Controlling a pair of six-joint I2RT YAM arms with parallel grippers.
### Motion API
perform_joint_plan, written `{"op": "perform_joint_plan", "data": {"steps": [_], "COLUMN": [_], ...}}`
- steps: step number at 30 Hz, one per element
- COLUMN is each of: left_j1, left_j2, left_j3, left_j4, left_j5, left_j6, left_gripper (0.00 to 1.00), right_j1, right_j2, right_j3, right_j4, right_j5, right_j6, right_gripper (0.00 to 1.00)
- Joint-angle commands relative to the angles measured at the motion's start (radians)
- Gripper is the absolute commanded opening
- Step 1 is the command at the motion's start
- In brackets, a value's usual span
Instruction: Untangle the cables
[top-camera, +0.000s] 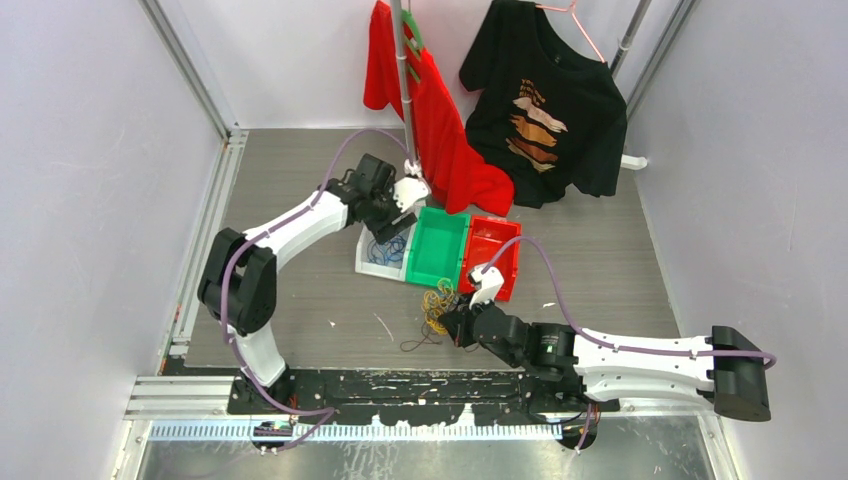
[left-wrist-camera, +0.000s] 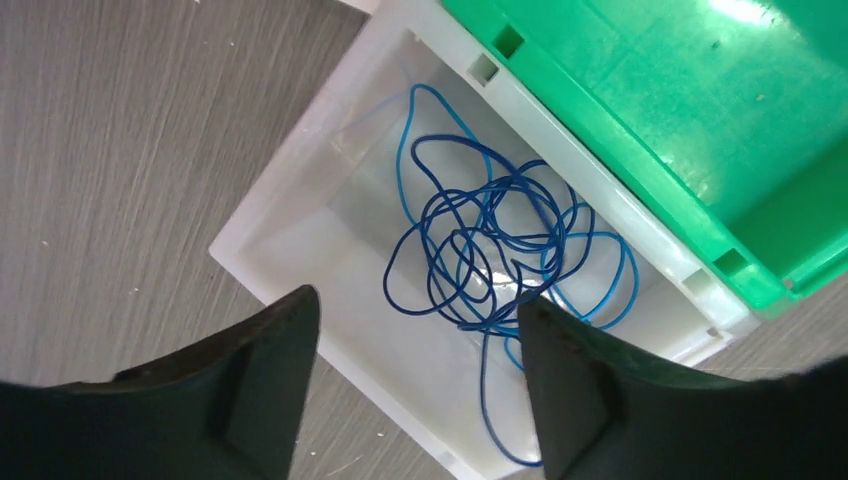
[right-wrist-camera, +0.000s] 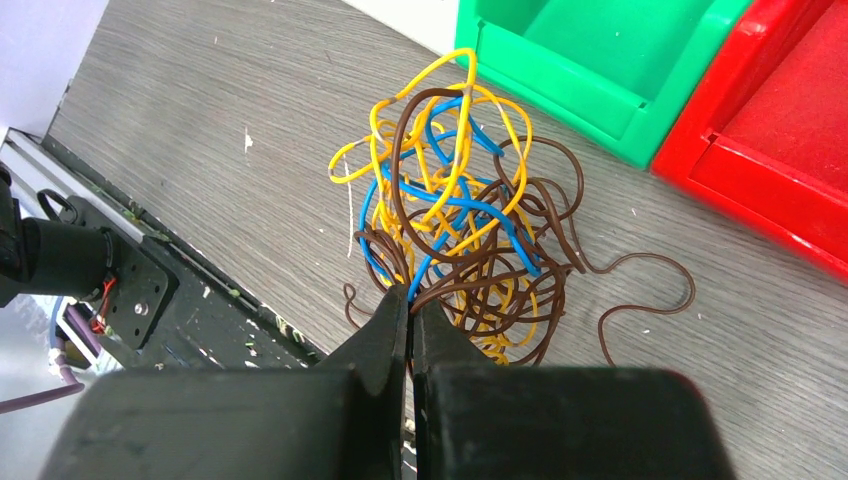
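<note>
Cables: thin, light, limp wire that springs into loops and snags; pull slowly. Mixed tangle (right-wrist-camera: 460, 220) of yellow, blue and brown is held up off the table (right-wrist-camera: 200, 120) at 6 o'clock of the green bin (right-wrist-camera: 570, 60). Right hand (right-wrist-camera: 410, 300) is clenched, apparently pinching a brown strand (right-wrist-camera: 432, 288) at the tangle's near edge. Grasp free ends or outer loops, not the knotted core. Blue cables (left-wrist-camera: 480, 240) lie in the white bin (left-wrist-camera: 290, 215); left hand (left-wrist-camera: 415, 310) hangs released above them. No legible brand, label or writing

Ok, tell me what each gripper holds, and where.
Left gripper: nothing, open above blue cables. Right gripper: pinches the cable tangle at its near edge.
</note>
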Motion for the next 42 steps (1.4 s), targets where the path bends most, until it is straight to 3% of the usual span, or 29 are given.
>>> {"op": "perform_joint_plan", "data": {"steps": [1, 4, 7, 11, 14, 17, 21, 22, 24, 25, 30, 34, 37, 42], "left_j1": [0.03, 0.05, 0.084, 0.107, 0.085, 0.041, 0.002, 0.001, 0.001, 0.001, 0.003, 0.01, 0.024, 0.035], "left_j2": [-0.071, -0.062, -0.053, -0.066, -0.054, -0.032, 0.019, 0.032, 0.046, 0.045, 0.061, 0.086, 0.111, 0.132], "left_j3": [0.114, 0.199, 0.247, 0.224, 0.22, 0.215, 0.217, 0.22, 0.212, 0.198, 0.166, 0.145, 0.134, 0.08], "left_j4": [-0.103, -0.214, -0.283, -0.302, -0.362, -0.418, -0.428, -0.414, -0.34, -0.303, -0.313, -0.282, -0.199, -0.007], "left_j5": [0.126, 0.19, 0.254, 0.332, 0.383, 0.381, 0.322, 0.308, 0.28, 0.275, 0.355, 0.334, 0.29, 0.186], "left_j6": [-0.019, -0.027, -0.026, 0.009, 0.054, 0.137, 0.216, 0.225, 0.229, 0.231, 0.327, 0.355, 0.328, 0.315], "left_gripper": [0.83, 0.95, 0.97, 0.83, 0.8, 0.78, 0.65, 0.6, 0.33, 0.29, 0.28, 0.27, 0.19, 0.19], "right_j1": [0.004, 0.004, 0.004, 0.004, 0.004, 0.004, 0.004, 0.004, 0.004, 0.004, 0.004, 0.004, 0.004, 0.004], "right_j2": [0.009, 0.018, 0.024, 0.027, 0.03, 0.04, 0.049, 0.05, 0.05, 0.049, 0.039, 0.062, 0.091, 0.091], "right_j3": [0.04, 0.044, 0.045, 0.045, 0.046, 0.052, 0.06, 0.062, 0.065, 0.067, 0.068, 0.079, 0.096, 0.098], "right_j4": [0.042, 0.047, 0.056, 0.059, 0.06, 0.057, 0.05, 0.049, 0.049, 0.046, 0.029, 0.033, 0.029, 0.025], "right_j5": [0.014, 0.005, -0.008, -0.012, -0.012, -0.012, -0.012, -0.012, -0.019, -0.024, -0.021, -0.025, -0.031, -0.025], "right_j6": [0.011, 0.012, 0.009, 0.008, 0.01, 0.01, 0.007, 0.006, -0.004, -0.009, -0.004, -0.005, -0.01, -0.009], "right_gripper": [0.01, 0.01, 0.01, 0.01, 0.01, 0.01, 0.01, 0.01, 0.01, 0.01, 0.01, 0.01, 0.01, 0.01]}}
